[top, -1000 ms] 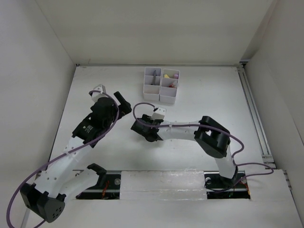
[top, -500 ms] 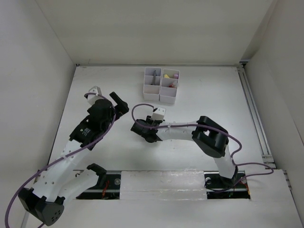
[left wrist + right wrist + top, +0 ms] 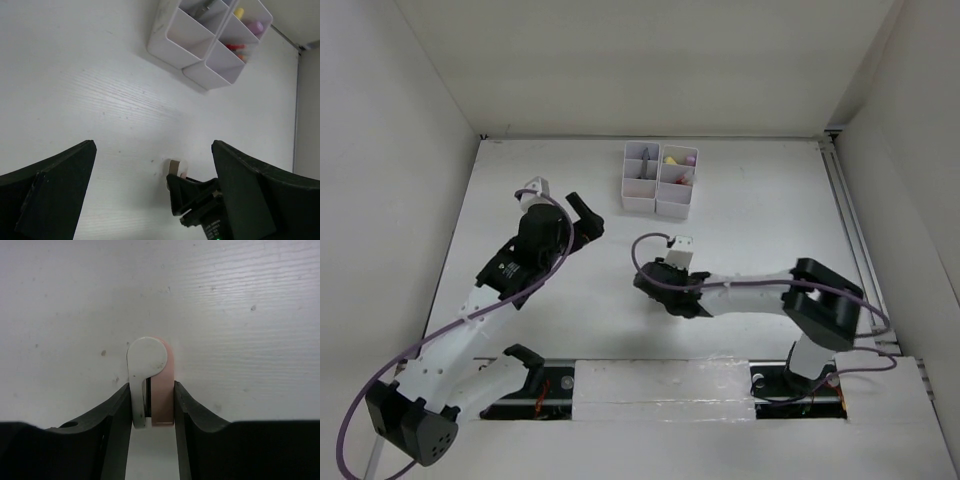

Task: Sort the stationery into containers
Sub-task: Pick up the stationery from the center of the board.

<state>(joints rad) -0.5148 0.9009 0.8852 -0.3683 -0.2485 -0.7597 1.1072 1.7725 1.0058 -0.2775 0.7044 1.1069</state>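
Right end effector (image 3: pixel 152 388) pinches pink-white item (image 3: pixel 148 358); tray (image 3: pixel 640 202) apart.

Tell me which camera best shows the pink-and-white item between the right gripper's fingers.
Right wrist: the pink-and-white item sits centred and close, with the right gripper pressing both its sides. Left wrist shows only its small tip, past the gripper. Top external hides it under the right wrist.

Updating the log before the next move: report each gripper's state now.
Left gripper: open, holding nothing.
Right gripper: closed on a small white and pink item.
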